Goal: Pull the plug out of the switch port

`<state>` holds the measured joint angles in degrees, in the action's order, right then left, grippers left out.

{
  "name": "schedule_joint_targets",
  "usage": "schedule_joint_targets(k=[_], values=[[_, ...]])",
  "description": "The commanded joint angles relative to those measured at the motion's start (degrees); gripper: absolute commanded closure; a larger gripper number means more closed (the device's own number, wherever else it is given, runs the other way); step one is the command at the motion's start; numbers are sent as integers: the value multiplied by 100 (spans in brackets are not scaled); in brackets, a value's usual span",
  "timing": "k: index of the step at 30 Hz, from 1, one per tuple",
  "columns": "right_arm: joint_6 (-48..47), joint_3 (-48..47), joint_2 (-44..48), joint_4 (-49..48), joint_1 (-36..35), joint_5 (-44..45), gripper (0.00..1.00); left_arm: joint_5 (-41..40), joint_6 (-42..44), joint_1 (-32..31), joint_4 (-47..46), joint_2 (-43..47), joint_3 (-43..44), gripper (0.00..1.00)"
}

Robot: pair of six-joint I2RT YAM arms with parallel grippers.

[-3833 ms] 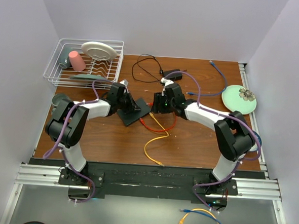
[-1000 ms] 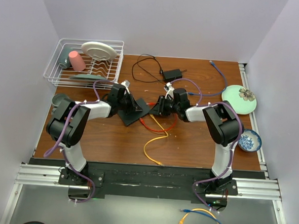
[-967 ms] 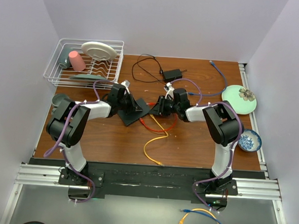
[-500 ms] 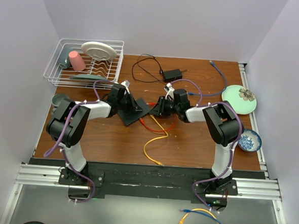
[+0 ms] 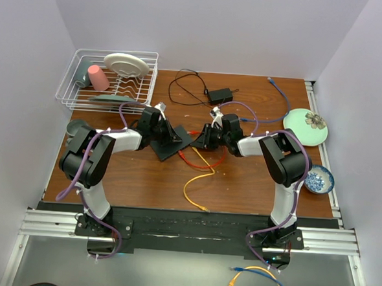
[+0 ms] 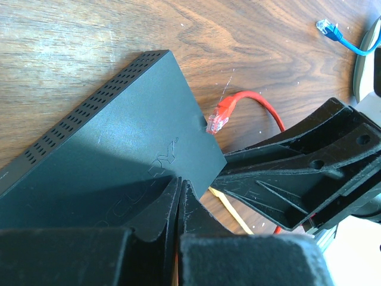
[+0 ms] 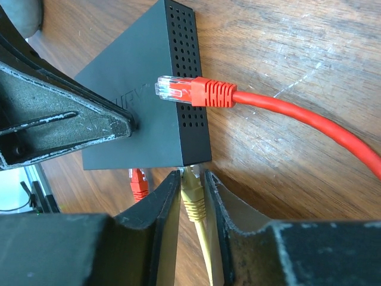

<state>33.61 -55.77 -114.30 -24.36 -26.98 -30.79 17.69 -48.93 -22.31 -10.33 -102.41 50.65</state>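
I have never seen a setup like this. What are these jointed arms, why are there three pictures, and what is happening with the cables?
These are two robot arms bolted to a wooden table. The wide picture comes from a camera above and behind them. The two close-ups come from a small camera on each wrist, so each shows its own pincer. The left pincer, closed, rests on a flat black box, a network switch. The right pincer grips a yellow plug seated in the box's edge. A red plug lies loose nearby. Farther off are a dish rack, a green plate and a blue bowl.
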Motion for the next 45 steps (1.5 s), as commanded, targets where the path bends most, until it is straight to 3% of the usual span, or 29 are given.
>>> schedule_joint_targets(k=[1, 12, 36, 45], values=[[-126, 5, 13, 582, -9, 275, 76, -126, 94, -46, 426, -218, -222, 100], [-126, -5, -22, 643, -44, 292, 100, -134, 76, -63, 409, -227, -214, 100], [-206, 558, 716, 951, -53, 556, 100, -152, -117, -63, 321, -341, -82, 100], [-310, -733, 2113, 2268, -35, 1398, 100, -178, -108, -55, 356, -297, -64, 100]])
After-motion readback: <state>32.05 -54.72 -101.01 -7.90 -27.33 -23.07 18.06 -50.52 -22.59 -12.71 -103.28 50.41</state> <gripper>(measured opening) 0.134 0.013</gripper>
